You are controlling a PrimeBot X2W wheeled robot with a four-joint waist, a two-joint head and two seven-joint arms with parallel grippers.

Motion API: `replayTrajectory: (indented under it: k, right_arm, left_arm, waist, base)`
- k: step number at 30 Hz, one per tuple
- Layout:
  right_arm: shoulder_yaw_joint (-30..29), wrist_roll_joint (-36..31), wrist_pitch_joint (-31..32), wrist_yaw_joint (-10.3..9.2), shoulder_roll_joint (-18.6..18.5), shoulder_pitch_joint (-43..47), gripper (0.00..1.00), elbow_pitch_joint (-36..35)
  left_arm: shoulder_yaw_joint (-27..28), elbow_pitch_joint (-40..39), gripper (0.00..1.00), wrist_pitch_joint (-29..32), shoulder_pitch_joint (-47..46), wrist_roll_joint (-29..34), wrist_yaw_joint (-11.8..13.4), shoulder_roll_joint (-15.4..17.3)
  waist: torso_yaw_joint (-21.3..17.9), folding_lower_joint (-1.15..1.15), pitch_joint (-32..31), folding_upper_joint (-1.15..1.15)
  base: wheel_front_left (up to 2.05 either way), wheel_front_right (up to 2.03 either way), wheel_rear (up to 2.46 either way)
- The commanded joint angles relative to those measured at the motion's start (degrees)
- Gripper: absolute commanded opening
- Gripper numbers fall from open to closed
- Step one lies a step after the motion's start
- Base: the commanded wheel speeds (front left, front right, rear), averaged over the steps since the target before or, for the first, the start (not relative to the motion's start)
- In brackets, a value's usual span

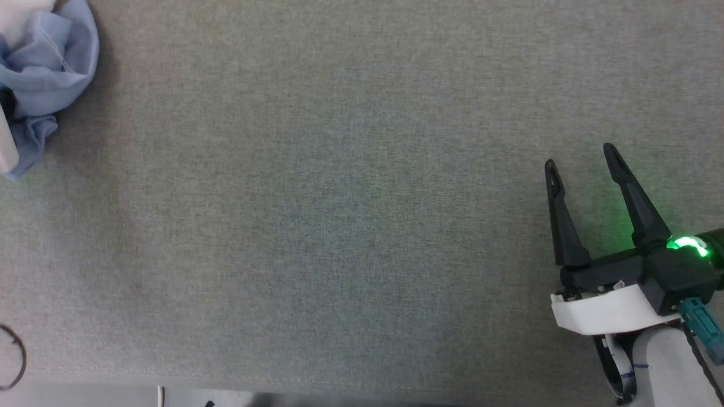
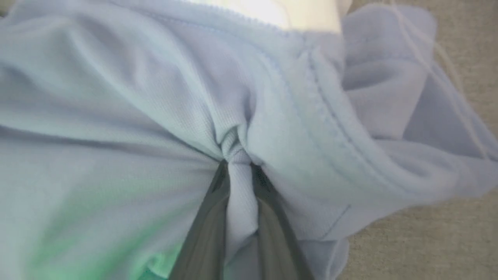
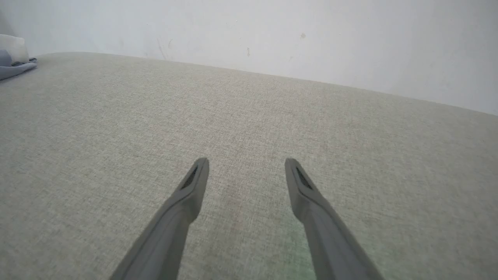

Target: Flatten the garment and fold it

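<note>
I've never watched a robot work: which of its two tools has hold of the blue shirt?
The left tool, pinched shut on a fold of the garment. The right tool stands open, holding nothing.

My head camera looks straight down on the grey desk [image 1: 339, 198] from well above, with the garment [image 1: 45, 73] bunched at ten o'clock and the right end effector [image 1: 580, 155] at four. My left wrist camera sits close against that blue cloth. My right wrist camera skims low across the desk toward a pale wall [image 3: 272, 31], catching the garment at ten o'clock.
</note>
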Motion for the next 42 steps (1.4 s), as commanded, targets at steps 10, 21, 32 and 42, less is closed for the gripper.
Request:
replayTrajectory:
  k: [10,21,32,42]
  right_arm:
    - [-2.1,0.9,-0.7,-0.12,0.1,0.4,1.00,3.5]
    - [-3.2,2.9,-0.7,-0.12,0.1,5.2,1.00,7.2]
    - [-3.3,4.2,-0.7,-0.12,0.1,7.6,1.00,7.5]
    - [-4.4,6.3,-0.7,-0.12,0.1,6.5,1.00,7.0]
  left_arm:
    - [2.2,4.6,0.00,-21.9,2.6,3.3,2.3,-2.1]
    - [1.3,-1.9,0.00,-40.4,-0.2,8.7,2.9,-5.2]
    - [-2.0,-19.6,0.00,-41.1,0.0,9.5,7.5,-13.2]
    - [-10.4,-22.9,0.00,-40.8,3.8,11.8,11.5,-23.9]
  waist:
    - [1.0,0.01,-13.1,0.00]
    - [-0.4,0.01,-28.5,0.00]
    - [-8.2,0.01,-32.3,0.00]
    - [-17.9,0.01,-27.8,0.00]
  base:
    - [0.00,0.00,0.00]
    - [0.00,0.00,0.00]
    - [0.00,0.00,0.00]
    - [0.00,0.00,0.00]
